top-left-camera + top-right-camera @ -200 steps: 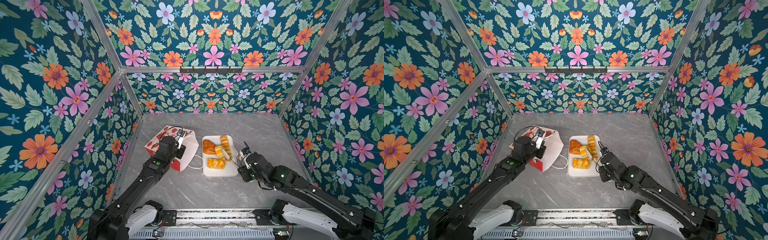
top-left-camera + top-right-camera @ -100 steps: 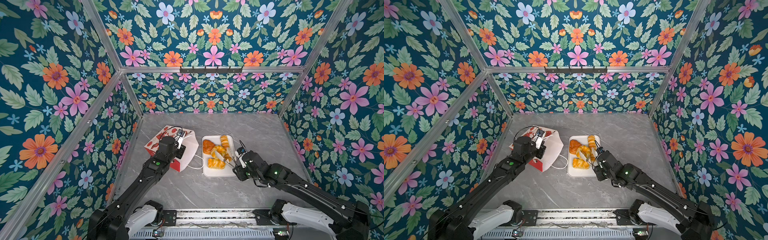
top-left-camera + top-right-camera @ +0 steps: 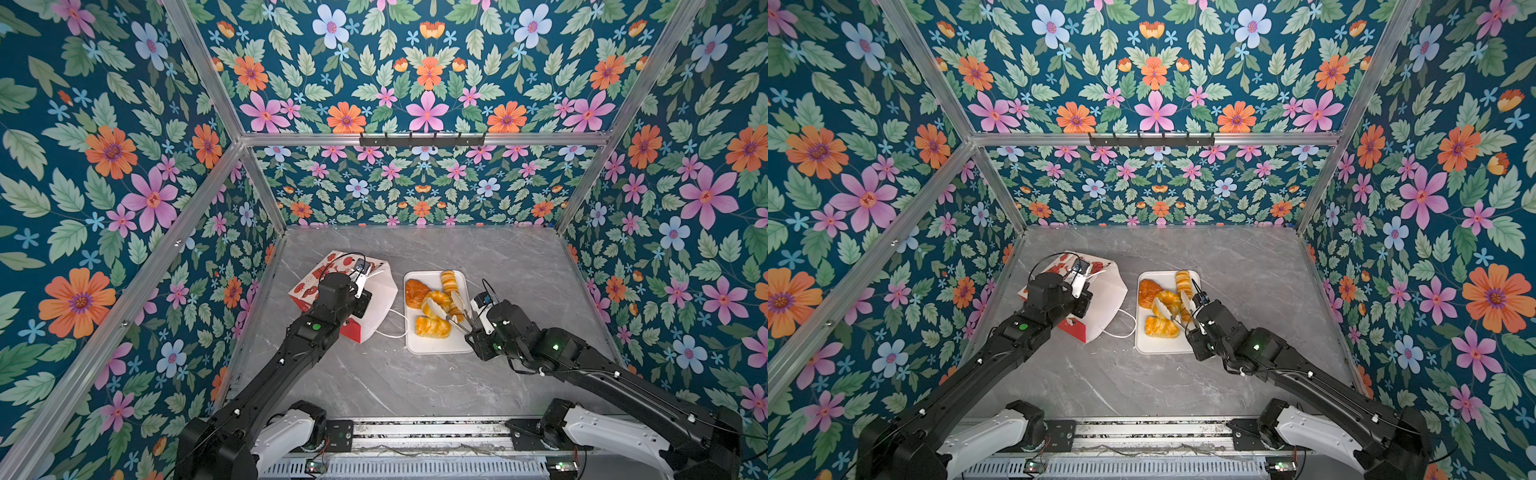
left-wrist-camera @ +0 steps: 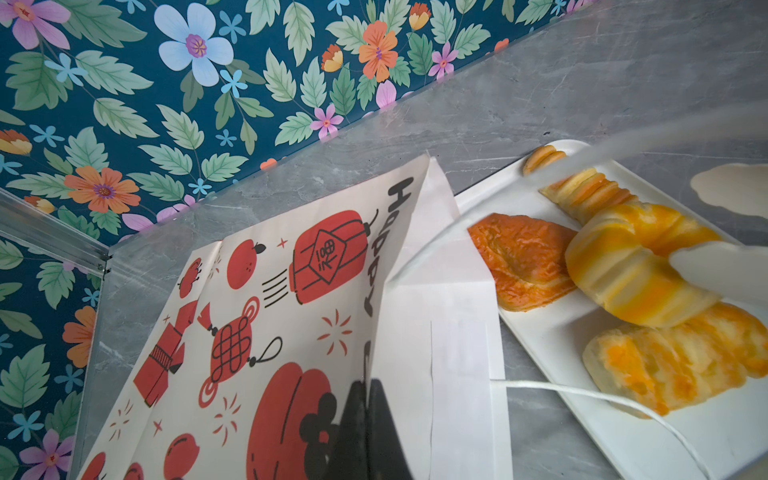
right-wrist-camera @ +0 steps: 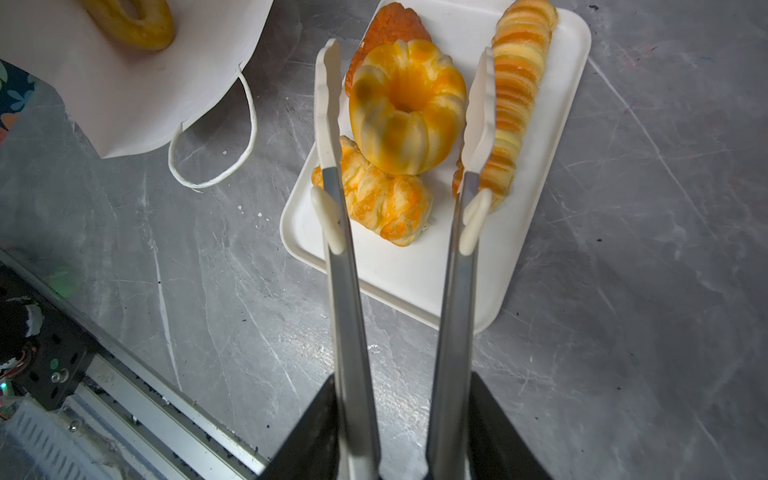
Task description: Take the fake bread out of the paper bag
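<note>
- The red-and-white printed paper bag (image 3: 378, 291) (image 3: 1104, 291) lies on its side on the grey marble table (image 3: 374, 374). Its white-lined mouth faces the tray.
- The left gripper (image 4: 368, 415) (image 3: 361, 297) is closed tight on the upper edge of the bag's mouth and holds it up.
- One glossy yellow second ring (image 5: 133, 20) lies inside the bag, seen through the mouth in the right wrist view.
- A white cord handle (image 5: 245, 137) (image 3: 395, 328) loops out onto the table between bag and tray.
- The white rectangular tray (image 3: 432, 345) (image 3: 1158, 345) sits just beside the bag and carries four pastries.
- The orange-brown bun (image 3: 415, 289) (image 4: 523, 266) is at the far corner nearest the bag.
- The ridged long roll (image 3: 449, 280) (image 5: 515, 95) runs along the tray's far side from the bag.
- The yellow-orange striped roll (image 3: 432, 326) (image 5: 382, 199) is nearer the robot.
- The golden ring pastry (image 3: 436, 301) (image 3: 1167, 301) (image 5: 405, 108) rests partly on top of the striped roll and the bun.
- The right gripper (image 5: 403, 399) (image 3: 473, 328) clamps the steel arms of white-tipped metal tongs (image 5: 345, 270).
- The tongs stand open, one tip on each side of the ring pastry. The tip on the long roll's side is still above the roll. Whether either tip presses the ring, I cannot tell.
</note>
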`<state>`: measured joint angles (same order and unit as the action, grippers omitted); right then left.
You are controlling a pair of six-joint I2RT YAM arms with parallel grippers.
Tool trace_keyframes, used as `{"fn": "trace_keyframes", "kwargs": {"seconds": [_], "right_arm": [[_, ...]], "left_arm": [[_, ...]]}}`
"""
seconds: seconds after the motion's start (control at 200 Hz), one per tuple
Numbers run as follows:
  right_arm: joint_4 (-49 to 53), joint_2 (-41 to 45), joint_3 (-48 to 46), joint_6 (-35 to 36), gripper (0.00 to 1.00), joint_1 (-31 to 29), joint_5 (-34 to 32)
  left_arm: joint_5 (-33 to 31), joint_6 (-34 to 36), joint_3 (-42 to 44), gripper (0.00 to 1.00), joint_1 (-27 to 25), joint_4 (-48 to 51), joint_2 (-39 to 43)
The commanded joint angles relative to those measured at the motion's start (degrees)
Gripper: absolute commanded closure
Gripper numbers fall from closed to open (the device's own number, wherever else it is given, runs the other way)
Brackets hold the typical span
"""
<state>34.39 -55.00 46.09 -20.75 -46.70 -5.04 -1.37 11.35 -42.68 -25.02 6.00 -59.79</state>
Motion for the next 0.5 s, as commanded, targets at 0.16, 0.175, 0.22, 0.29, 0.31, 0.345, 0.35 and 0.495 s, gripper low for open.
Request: {"fn": "trace_keyframes", "kwargs": {"seconds": [0.16, 0.175, 0.22, 0.29, 0.31, 0.345, 0.35, 0.495], "right_arm": [[-3.33, 0.77, 0.23, 1.79, 0.54, -0.10, -1.24], [-3.54, 0.85, 0.23, 1.98, 0.54, -0.07, -1.28], [-4.19, 1.02, 0.32, 2.29, 0.54, -0.06, -0.80], [-5.07, 1.04, 0.64, 2.92, 0.54, -0.06, -0.41], [-5.12, 0.97, 0.81, 3.09, 0.55, -0.06, -0.41], [-5.24, 0.83, 1.15, 3.37, 0.55, -0.06, -0.05], [-5.31, 0.80, 1.17, 3.40, 0.55, -0.06, -0.01], [-7.94, 0.62, 2.75, 5.81, 0.55, -0.98, 6.91]], "left_arm": [[0.31, 0.03, -0.02, 1.00, 0.05, -0.82, -0.06], [0.33, -0.01, 0.03, 1.00, 0.05, -0.81, -0.06], [0.31, -0.02, -0.04, 1.00, 0.06, -0.81, -0.06], [0.39, -0.02, -0.09, 1.00, 0.05, -0.81, -0.02], [0.40, 0.01, -0.11, 1.00, 0.05, -0.81, -0.06], [0.40, 0.00, -0.10, 1.00, 0.06, -0.82, -0.05], [0.40, -0.01, -0.11, 1.00, 0.06, -0.82, -0.06], [0.57, 0.29, 0.06, 1.00, 0.06, -0.81, 0.24]]}}
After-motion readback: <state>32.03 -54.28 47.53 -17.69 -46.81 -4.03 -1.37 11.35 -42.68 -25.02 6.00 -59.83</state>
